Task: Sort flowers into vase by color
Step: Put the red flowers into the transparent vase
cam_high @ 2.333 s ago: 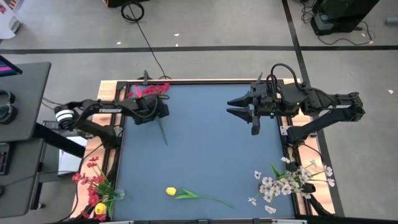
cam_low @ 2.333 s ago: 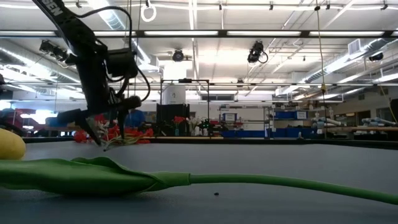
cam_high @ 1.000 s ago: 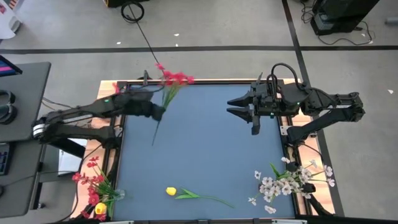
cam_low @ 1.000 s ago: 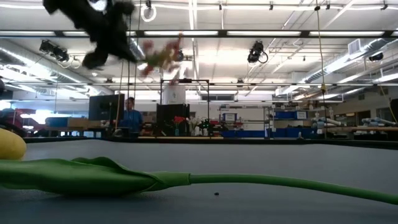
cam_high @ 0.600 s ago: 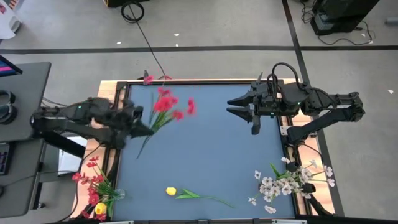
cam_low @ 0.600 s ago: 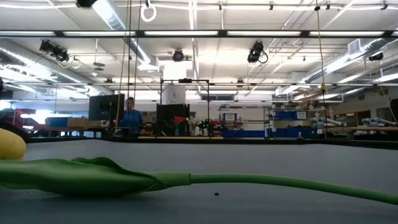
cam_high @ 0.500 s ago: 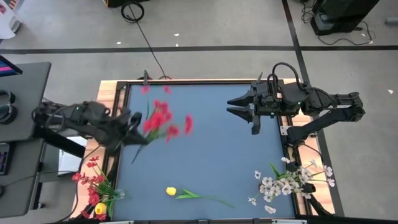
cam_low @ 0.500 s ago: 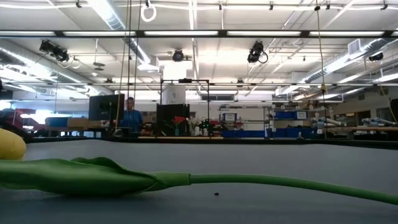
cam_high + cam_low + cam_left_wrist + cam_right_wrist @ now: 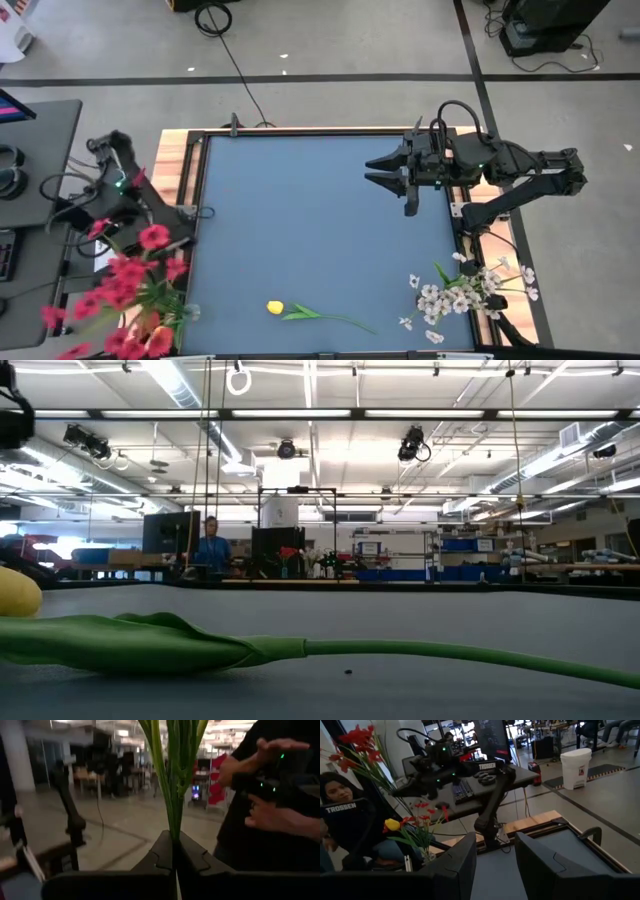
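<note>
You are carrying the red flower (image 9: 125,275), a long green stem topped with a loose cluster of red blossoms, and it is now hanging out past the left edge of the blue surface (image 9: 320,230), above the vase of red flowers (image 9: 160,325) standing at the near left corner. Your left pincer (image 9: 173,855) is clamped tight on the green stem, which is rising straight up between the fingers in the left wrist view, with a person (image 9: 265,795) standing close beyond it. Two seconds ago this flower was lying at the far left corner of the surface under your left pincer; since then you have been lifting it and swinging it back across the left edge toward that vase. The yellow tulip (image 9: 276,308) is lying flat near the front edge of the surface with its green stem and leaf trailing to the right, unmoved from earlier. The white blossoms (image 9: 465,290) are bunched at the near right corner, also unchanged. Your right pincer (image 9: 385,170) is hovering over the far right part of the surface with its fingers apart and gripping nothing, exactly where it was before.
</note>
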